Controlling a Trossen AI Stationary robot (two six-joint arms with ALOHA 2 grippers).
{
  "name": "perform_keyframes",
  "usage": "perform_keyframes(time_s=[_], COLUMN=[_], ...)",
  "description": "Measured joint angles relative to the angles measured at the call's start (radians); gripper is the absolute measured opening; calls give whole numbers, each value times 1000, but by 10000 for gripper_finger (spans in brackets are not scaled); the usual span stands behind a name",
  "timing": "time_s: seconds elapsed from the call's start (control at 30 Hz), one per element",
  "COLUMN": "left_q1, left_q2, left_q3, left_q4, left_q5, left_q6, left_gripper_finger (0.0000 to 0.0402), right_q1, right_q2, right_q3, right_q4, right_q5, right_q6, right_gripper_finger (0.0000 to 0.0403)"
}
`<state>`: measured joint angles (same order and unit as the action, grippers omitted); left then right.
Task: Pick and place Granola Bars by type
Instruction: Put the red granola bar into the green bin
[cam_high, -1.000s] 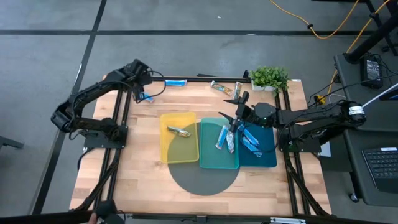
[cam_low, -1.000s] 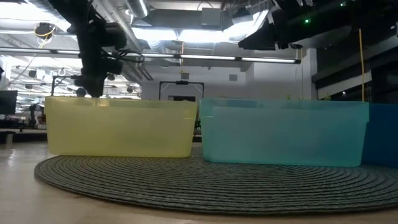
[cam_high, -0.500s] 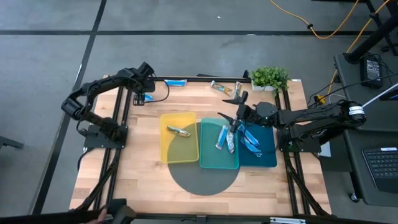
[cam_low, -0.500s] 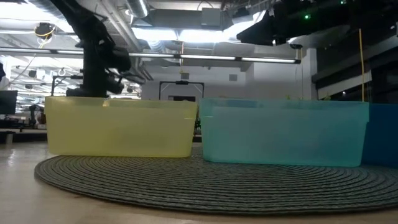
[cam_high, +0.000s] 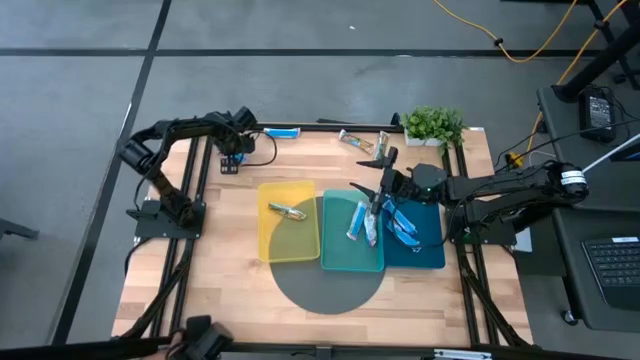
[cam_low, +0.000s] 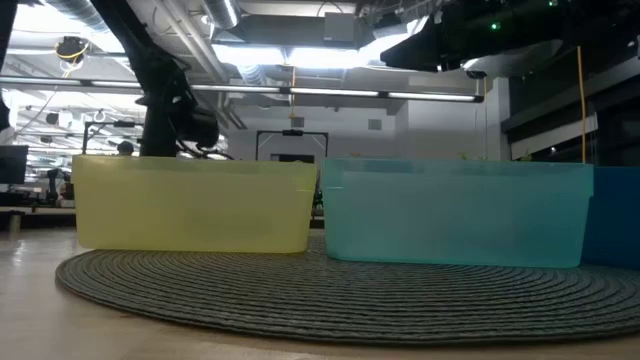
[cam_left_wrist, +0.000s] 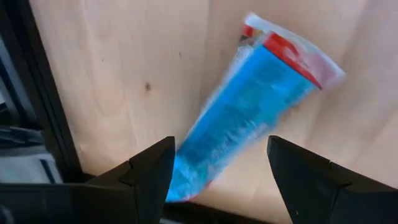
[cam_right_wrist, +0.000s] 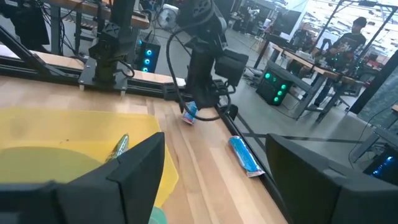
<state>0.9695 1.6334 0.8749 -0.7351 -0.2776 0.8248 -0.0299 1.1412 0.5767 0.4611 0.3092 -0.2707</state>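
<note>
My left gripper (cam_high: 236, 152) is low over the table's far-left corner, open. In the left wrist view its fingers (cam_left_wrist: 217, 149) stand on either side of the near end of a bright blue bar (cam_left_wrist: 249, 106) with a red-and-white end, lying flat on the wood. Whether they touch it does not show. My right gripper (cam_high: 372, 188) is open above the far ends of the teal tray (cam_high: 335, 262) and the dark blue tray (cam_high: 432, 262). The yellow tray (cam_high: 300, 245) holds a tan bar (cam_high: 290, 211). Blue-and-white bars (cam_high: 362, 224) lie in the teal tray, blue bars (cam_high: 403, 229) in the dark blue one.
Another blue bar (cam_high: 283, 132) and two more bars (cam_high: 356, 140) (cam_high: 382, 142) lie along the far edge. A potted plant (cam_high: 435, 125) stands at the far-right corner. The trays sit on a round grey mat (cam_high: 330, 290). Bare wood lies on the near left. People show in the room behind.
My left arm has swung toward the far edge, and its gripper has come down and slightly right over the bright blue bar in the far-left corner. My right arm has kept still, and no bar has moved.
</note>
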Motion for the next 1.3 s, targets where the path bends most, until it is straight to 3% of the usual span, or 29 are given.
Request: perform_keyframes(time_s=[0.3, 0.83, 1.07, 1.3], left_q1=[-3, -75, -144, -220], left_q2=[48, 36, 35, 25], left_q3=[3, -1, 13, 116], left_q4=[42, 59, 23, -98], left_q5=[-18, -11, -7, -4], left_q6=[-41, -115, -161, -186], left_gripper_finger=[229, 89, 73, 72], right_q1=[0, 0, 0, 0], right_q2=[0, 0, 0, 0], right_q3=[0, 0, 0, 0], right_q4=[-2, -3, -9, -9], right_q5=[0, 0, 0, 0], right_q6=[0, -4, -4, -4], right_gripper_finger=[280, 280, 280, 280])
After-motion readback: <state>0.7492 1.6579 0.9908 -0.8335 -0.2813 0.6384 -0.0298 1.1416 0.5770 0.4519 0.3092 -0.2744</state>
